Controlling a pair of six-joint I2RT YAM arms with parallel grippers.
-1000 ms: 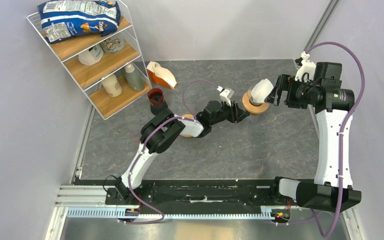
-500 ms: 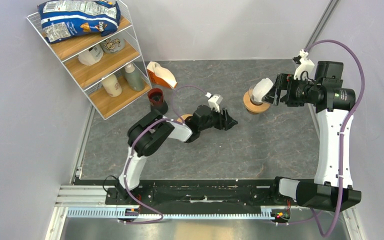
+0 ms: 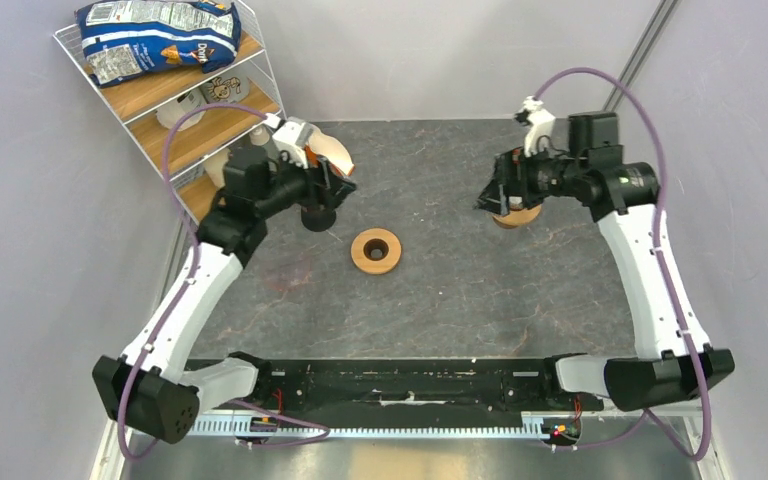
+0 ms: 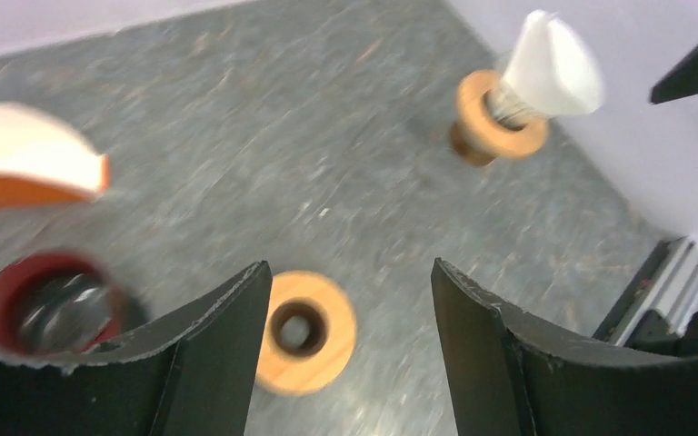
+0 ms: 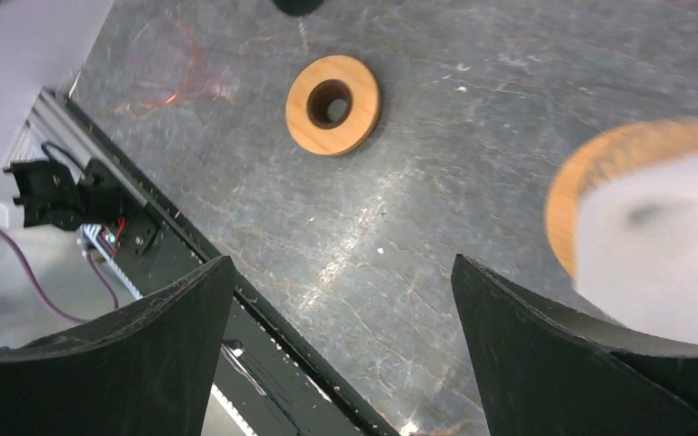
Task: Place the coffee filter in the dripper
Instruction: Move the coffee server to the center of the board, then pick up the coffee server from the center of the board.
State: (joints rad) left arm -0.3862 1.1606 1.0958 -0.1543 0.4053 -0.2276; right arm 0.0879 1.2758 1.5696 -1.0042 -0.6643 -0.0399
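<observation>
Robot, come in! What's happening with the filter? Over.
Left tool open, empty. Right tool open above dripper. Coffee filter sits in dripper, top poking out. Spare wooden ring apart, mid-table.

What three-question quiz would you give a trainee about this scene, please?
1. True or false: the coffee filter sits in the dripper.
2. What lies near the middle of the table? A) a bare wooden ring B) a spoon C) a kettle
3. Fill in: the right arm's fingers are ___ (open or shut).
Key: 1 true; 2 A; 3 open.
</observation>
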